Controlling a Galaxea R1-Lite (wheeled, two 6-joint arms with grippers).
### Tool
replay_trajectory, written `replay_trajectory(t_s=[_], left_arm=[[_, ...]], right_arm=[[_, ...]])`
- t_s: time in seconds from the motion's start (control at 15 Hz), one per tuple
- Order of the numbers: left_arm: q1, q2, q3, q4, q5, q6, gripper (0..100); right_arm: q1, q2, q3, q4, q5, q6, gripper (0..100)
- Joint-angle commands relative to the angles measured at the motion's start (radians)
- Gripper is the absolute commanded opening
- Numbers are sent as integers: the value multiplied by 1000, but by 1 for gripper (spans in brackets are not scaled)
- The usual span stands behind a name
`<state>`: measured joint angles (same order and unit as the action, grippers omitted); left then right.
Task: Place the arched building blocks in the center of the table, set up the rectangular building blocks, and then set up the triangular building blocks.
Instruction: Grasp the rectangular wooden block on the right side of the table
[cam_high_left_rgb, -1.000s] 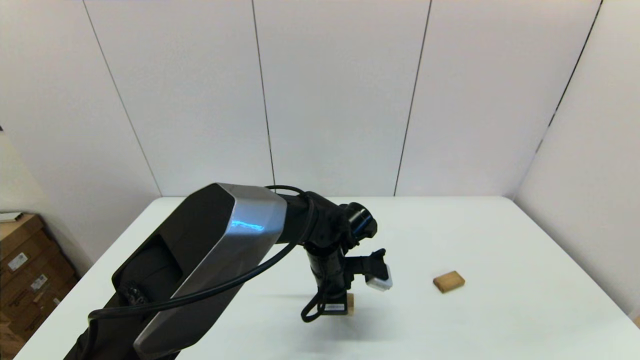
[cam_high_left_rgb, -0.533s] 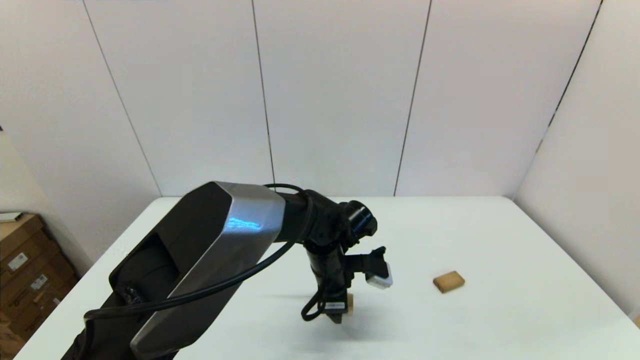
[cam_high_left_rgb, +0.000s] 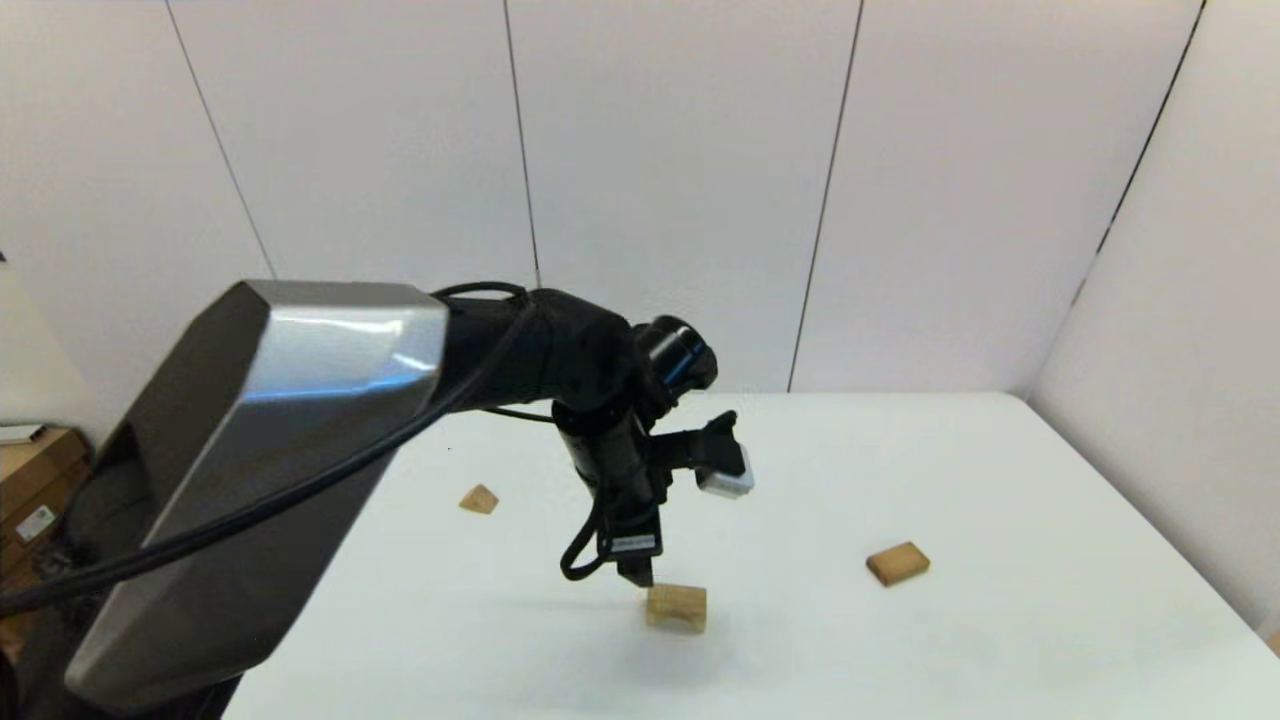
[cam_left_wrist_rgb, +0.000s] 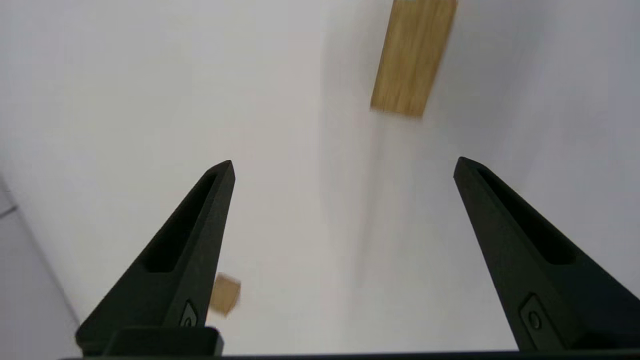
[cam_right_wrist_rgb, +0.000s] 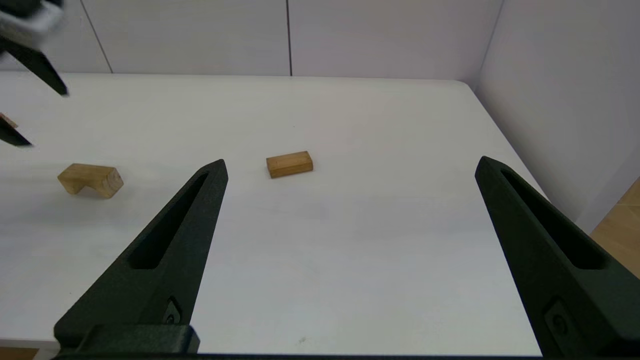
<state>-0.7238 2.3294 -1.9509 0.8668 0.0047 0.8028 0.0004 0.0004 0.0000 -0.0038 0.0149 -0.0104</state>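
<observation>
So left gripper (cam_high_left_rgb: 637, 578) wide open, hanging just above the arch block (cam_high_left_rgb: 676, 608) mid-table (cam_high_left_rgb: 1000, 480) | slab (cam_high_left_rgb: 897, 563) off right | triangle (cam_high_left_rgb: 479, 499) far left | right gripper (cam_right_wrist_rgb: 350, 165) spread open too

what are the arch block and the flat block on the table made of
Both look like unpainted wood. The arch block is pale tan, with lengthwise grain lines in the left wrist view. The flat block is a darker brown; its grain is too faint to confirm.
</observation>
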Motion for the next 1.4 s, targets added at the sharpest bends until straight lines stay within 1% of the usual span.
replay_trajectory(t_s=[0.07,0.13,0.33,0.4,0.67,0.8,0.93,1.07,1.2,1.4], left_arm=[[67,-278,69,60,6,-106,100],[87,-349,79,61,24,-137,100],[144,-584,147,72,135,-223,100],[184,-693,201,74,152,-257,100],[327,-1061,458,69,181,-321,100],[435,-1257,612,67,182,-343,100],[560,-1384,707,74,181,-350,100],[647,-1515,787,72,176,-343,100],[701,-1653,872,67,178,-318,100],[730,-1835,1011,64,182,-323,100]], right_arm=[[1,-2,0,-1,0,0,100],[0,-2,0,-1,0,0,100],[1,-2,0,-1,0,0,100],[1,-2,0,-1,0,0,100],[1,-2,0,-1,0,0,100],[1,-2,0,-1,0,0,100],[1,-2,0,-1,0,0,100],[0,-2,0,-1,0,0,100],[1,-2,0,-1,0,0,100],[1,-2,0,-1,0,0,100]])
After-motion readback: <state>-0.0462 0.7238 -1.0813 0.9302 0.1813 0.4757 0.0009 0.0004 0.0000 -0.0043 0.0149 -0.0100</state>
